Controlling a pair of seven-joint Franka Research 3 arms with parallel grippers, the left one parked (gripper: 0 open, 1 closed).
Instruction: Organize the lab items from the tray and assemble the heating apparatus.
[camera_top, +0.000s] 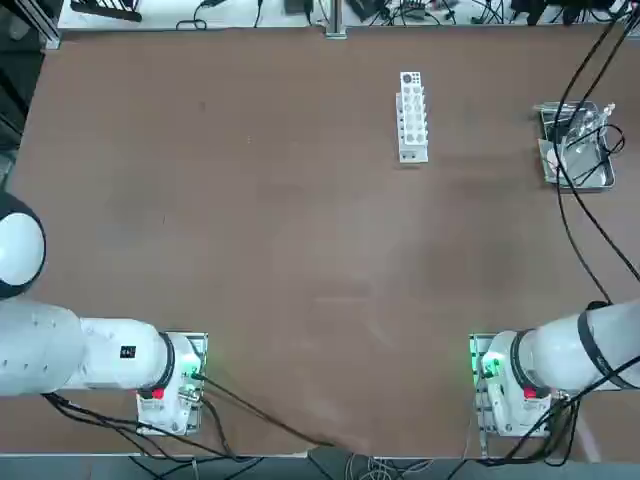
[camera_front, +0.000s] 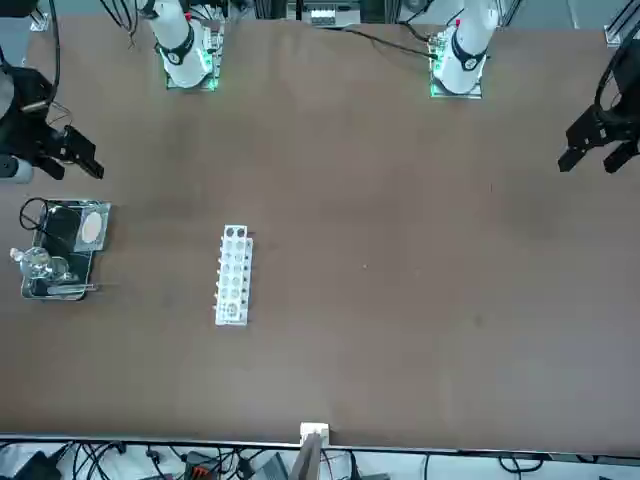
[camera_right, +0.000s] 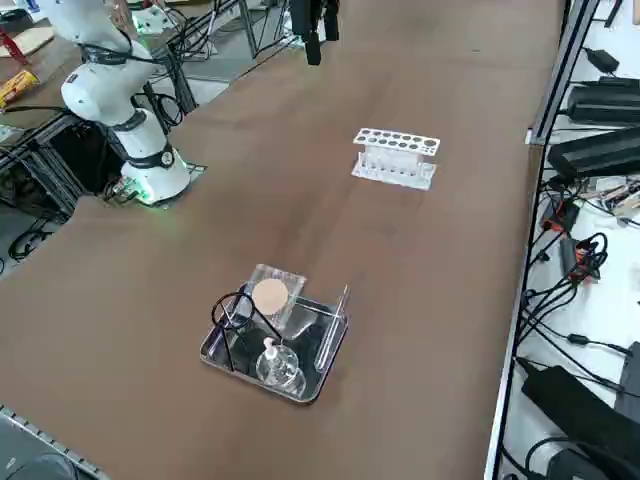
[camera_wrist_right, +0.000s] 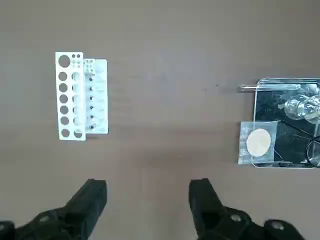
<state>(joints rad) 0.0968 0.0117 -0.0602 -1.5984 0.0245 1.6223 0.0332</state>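
Nearest the wrist camera, the right claw (camera_wrist_right: 147, 200) hangs above bare brown bench (camera_wrist_right: 165, 30), its two black fingers (camera_wrist_right: 92, 197) spread wide apart and holding nothing. Beyond it, the white test-tube rack (camera_wrist_right: 80, 96) stands alone on the bench, and well apart to one side sits the steel tray (camera_wrist_right: 287, 162). The mesh square (camera_wrist_right: 258, 142) with its beige disc lies tilted over the tray's rim, the glass burner (camera_wrist_right: 302, 106) inside. Only the right side view shows the black wire tripod (camera_right: 232, 312) clearly, lying in the tray beside the burner and just under the mesh; the wrist view cuts it off at the edge. From overhead a dangling black cable (camera_top: 570, 140) crosses the tray. The bench top is plain brown, with cables and dark power bricks (camera_right: 600, 150) lying beyond its far edge.
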